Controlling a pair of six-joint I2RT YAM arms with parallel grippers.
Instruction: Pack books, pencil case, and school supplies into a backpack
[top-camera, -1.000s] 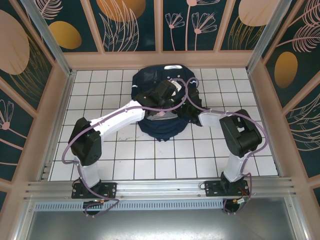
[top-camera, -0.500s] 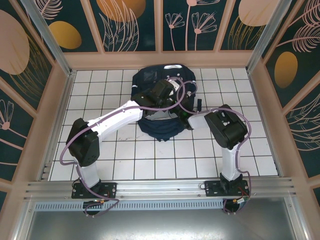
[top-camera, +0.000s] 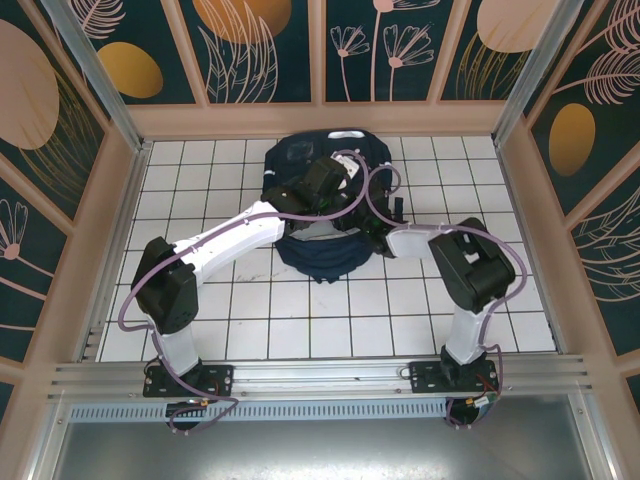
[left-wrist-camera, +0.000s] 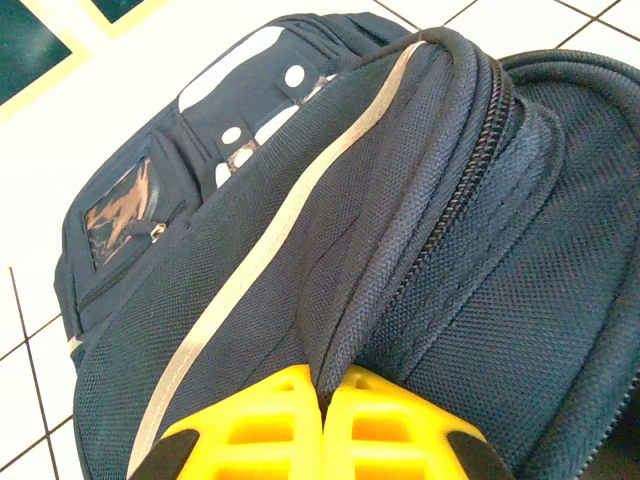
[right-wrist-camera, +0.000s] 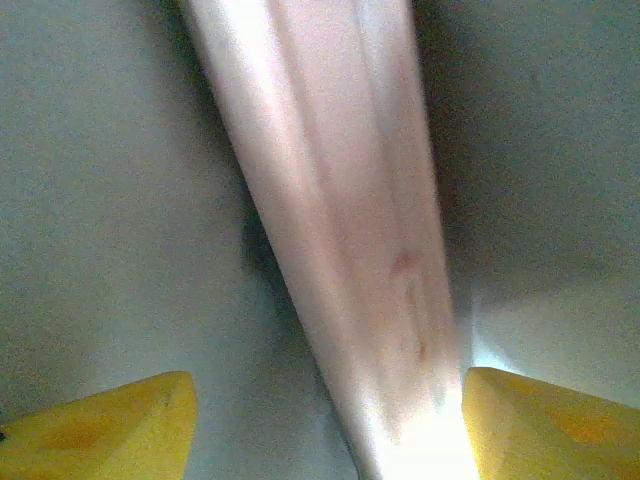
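The dark navy backpack (top-camera: 318, 258) lies at the back middle of the tiled table, its white reflective stripe (left-wrist-camera: 240, 290) and zipper close up in the left wrist view. My left gripper (left-wrist-camera: 322, 385) is shut on a fold of the backpack's fabric (left-wrist-camera: 345, 300) beside the zipper. My right gripper (top-camera: 373, 228) is at the backpack's right side. Its yellow fingers (right-wrist-camera: 110, 425) stand wide apart and open. A blurred pale strip (right-wrist-camera: 330, 200) runs between them on a grey surface, and nothing is gripped. Books, pencil case and school supplies are hidden.
White tiles (top-camera: 200, 180) lie bare to the left, to the right (top-camera: 470, 170) and in front of the backpack. Wooden-framed patterned walls (top-camera: 320, 118) close in the back and sides. An aluminium rail (top-camera: 320, 375) runs along the near edge by the arm bases.
The right arm's elbow swung left, then back to the right. The left arm holds its place on the backpack.
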